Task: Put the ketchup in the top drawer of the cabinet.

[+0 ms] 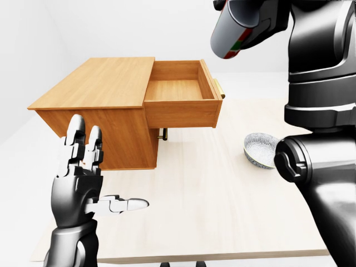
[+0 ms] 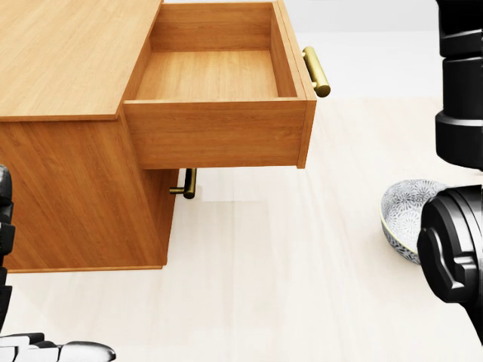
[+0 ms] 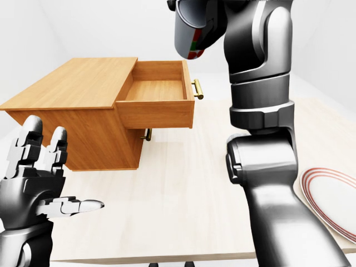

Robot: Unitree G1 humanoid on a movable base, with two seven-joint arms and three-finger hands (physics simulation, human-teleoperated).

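Note:
The ketchup bottle, grey with red and green on its label, is held high at the top of the left-eye view, tilted with its base toward me. My right hand is shut round it, above and to the right of the drawer's handle end. The wooden cabinet stands on the table's left, its top drawer pulled out and empty, with a brass handle. My left hand hangs open at lower left, holding nothing. In the head view the bottle is out of sight.
A patterned bowl sits on the pale table to the right of the cabinet, partly behind my right arm. A red-rimmed plate lies at the right edge of the right-eye view. The lower drawer's handle sticks out under the open drawer.

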